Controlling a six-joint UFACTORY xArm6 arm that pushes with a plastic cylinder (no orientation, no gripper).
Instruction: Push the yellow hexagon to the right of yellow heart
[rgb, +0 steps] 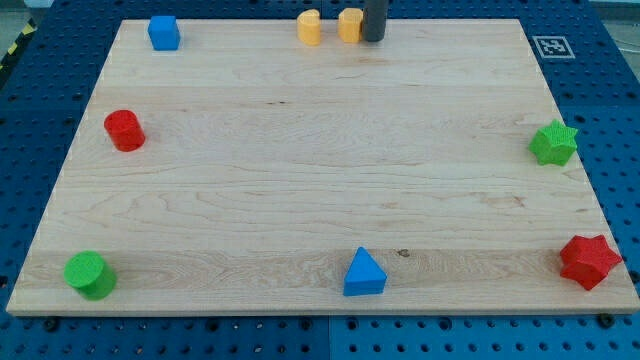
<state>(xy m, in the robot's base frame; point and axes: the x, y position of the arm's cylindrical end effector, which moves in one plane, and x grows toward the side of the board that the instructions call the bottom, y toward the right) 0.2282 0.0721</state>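
Pressing against the right side of the yellow hexagon (349, 24), my tip (373, 38) sits at the counter's (300, 170) top edge; there is no claw, only the rod. The yellow heart (309, 26) stands just left of the hexagon, a narrow gap between the 2. A blue triangle (364, 273) lies near the bottom edge.

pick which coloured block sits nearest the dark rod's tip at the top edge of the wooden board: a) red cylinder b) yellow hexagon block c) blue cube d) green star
b: my tip sits at the view's top edge right beside the yellow hexagon block, on its right side, with the yellow heart block just left of the hexagon.
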